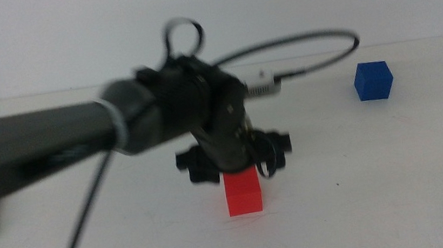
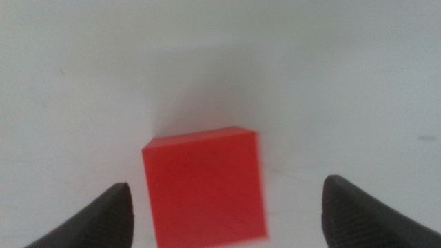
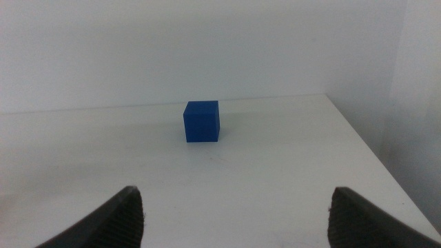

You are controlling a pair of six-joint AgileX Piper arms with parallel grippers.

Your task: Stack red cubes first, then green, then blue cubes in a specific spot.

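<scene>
The red cube (image 1: 243, 193) rests on the white table near the middle front. My left gripper (image 1: 239, 167) hangs directly over it, reaching in from the left. In the left wrist view the red cube (image 2: 204, 186) lies between the open jaws of the left gripper (image 2: 227, 213), untouched, with a narrow gap on the left and a wide one on the right. The blue cube (image 1: 372, 80) stands alone at the back right. My right gripper (image 3: 234, 213) is open and empty, facing the blue cube (image 3: 201, 121) from a distance; it is outside the middle view. The green cube is out of view.
The left arm's thick dark body (image 1: 40, 147) spans the left half of the middle view, and its cable (image 1: 314, 40) loops over the back of the table. The table's right edge (image 3: 372, 155) runs well to the right of the blue cube.
</scene>
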